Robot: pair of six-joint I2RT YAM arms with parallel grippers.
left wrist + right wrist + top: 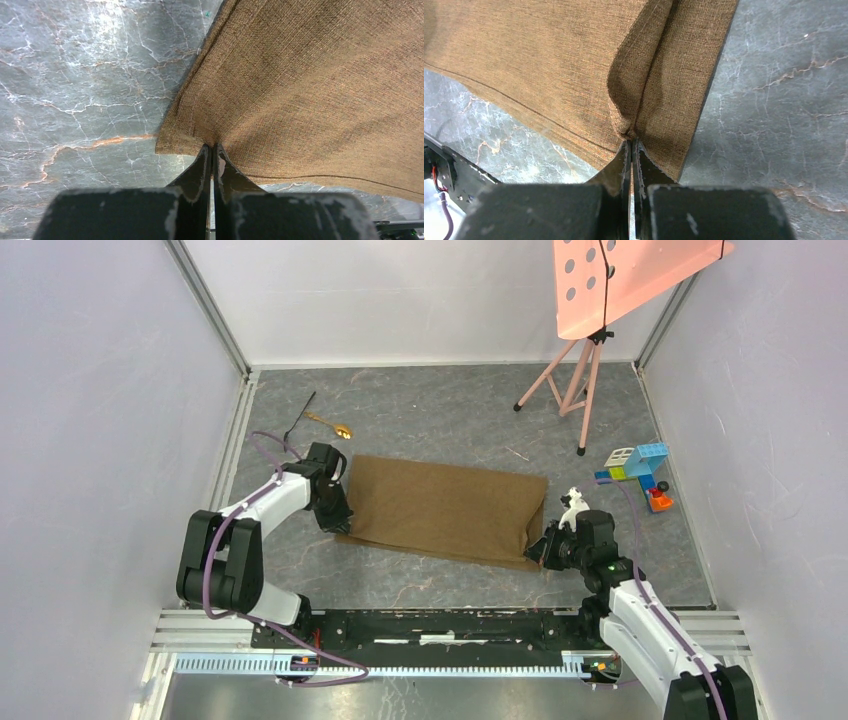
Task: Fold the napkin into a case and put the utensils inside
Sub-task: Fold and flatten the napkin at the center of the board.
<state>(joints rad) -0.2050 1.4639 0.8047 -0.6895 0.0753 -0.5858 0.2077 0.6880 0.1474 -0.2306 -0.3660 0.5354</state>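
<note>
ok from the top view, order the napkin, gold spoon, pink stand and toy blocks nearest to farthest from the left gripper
1. napkin: pinched by the left gripper at its left end.
2. gold spoon: on the table just beyond that gripper, far left.
3. pink stand: far side, right of centre.
4. toy blocks: by the right wall, farthest.

Brown napkin [445, 508], flat doubled oblong mid-table; gold spoon [335, 427] + thin black utensil [300, 415] nr its far-left corner.

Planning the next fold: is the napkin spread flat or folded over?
Folded over: the napkin lies oblong, with two layers visible at its right edge.
</note>
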